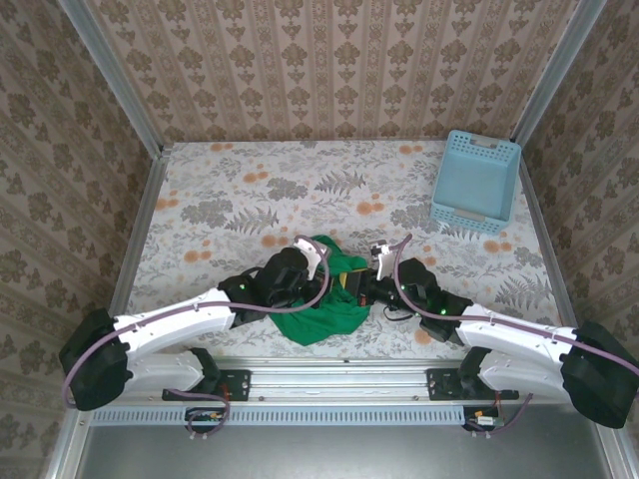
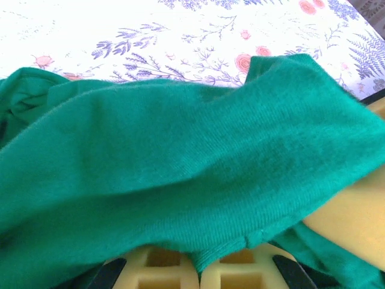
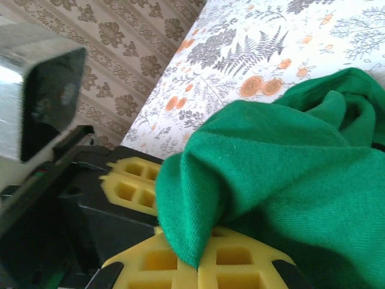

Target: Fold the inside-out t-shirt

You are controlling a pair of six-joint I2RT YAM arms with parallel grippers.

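Two white robot arms, the left arm (image 1: pixel 170 324) and the right arm (image 1: pixel 519 339), reach out from a metal rail (image 1: pixel 329 374) at the near edge of the table and meet over a crumpled garment. The left gripper (image 2: pixel 198 268), with yellow lattice pads (image 2: pixel 162 268), is closed tight on a hem of the plain bright green cloth t-shirt (image 2: pixel 180 168), and the fabric drapes up over it. The right gripper (image 3: pixel 197 262), of the same make, is likewise clamped on a pointed fold of that shirt.

Seen from above, the shirt lies bunched in a loose heap between the two grippers, on the near part of the floral-printed tabletop (image 1: pixel 230 190). No flat panel or neat fold shows, so the folding seems barely begun: the shirt needs spreading and smoothing before any fold is laid. The arms crowd close together over the heap, which may hamper that.

Farther back, a light blue plastic lattice basket (image 1: pixel 477 182) sits at the far right corner, well apart from the shirt and out of the way. Patterned wallpaper walls (image 1: pixel 329 60) enclose the table on three sides.
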